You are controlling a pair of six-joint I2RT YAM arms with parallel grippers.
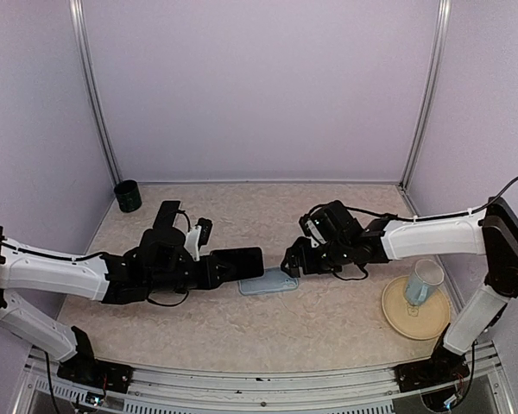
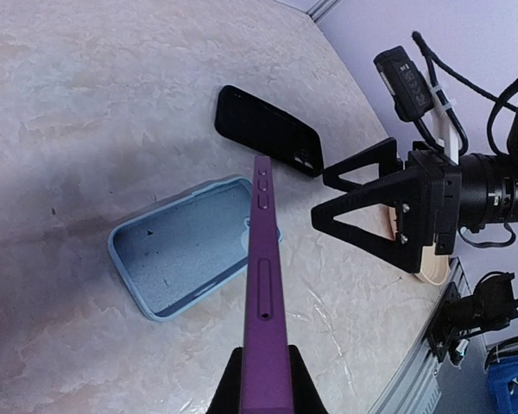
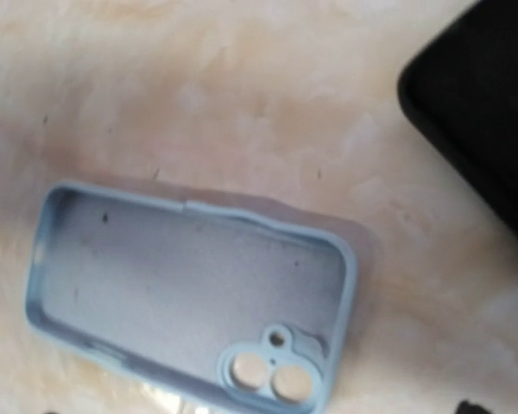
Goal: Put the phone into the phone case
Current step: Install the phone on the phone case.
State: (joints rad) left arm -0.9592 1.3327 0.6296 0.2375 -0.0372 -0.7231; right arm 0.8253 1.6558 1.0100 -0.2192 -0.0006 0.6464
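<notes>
- Nearest me on the right side of the table (image 1: 319,345), a tan plate (image 1: 395,321) carries a pale bluish cup (image 1: 425,282). Both are well apart from the work in the middle.
- A little further in, the left tool (image 1: 209,269) is clamped on the phone (image 1: 238,260) at its near end. The fingers (image 2: 231,384) press on both faces.
- From the left wrist the phone shows only as a purple edge with buttons and a slot. It is off the table and reaches out over the case.
- From above, the phone's far end sits over the left part of the case. I cannot tell whether they touch.
- The phone case (image 1: 268,283), light blue, lies flat on the table between the two tools. Its open side is up and there is nothing inside.
- Its camera cut-out (image 3: 263,373) is at the end nearer the right arm.
- The right tool (image 1: 290,261) hangs just beyond the case with its jaws apart, gripping nothing. From the left wrist its two triangular fingers (image 2: 363,226) are clearly spread.
- Past the case, close to the right tool, a black phone-shaped slab (image 2: 263,129) lies flat on the table. I cannot tell whether it is a phone or a cover.
- Far back on the left, near the wall, stands a small black cup (image 1: 128,196).
</notes>
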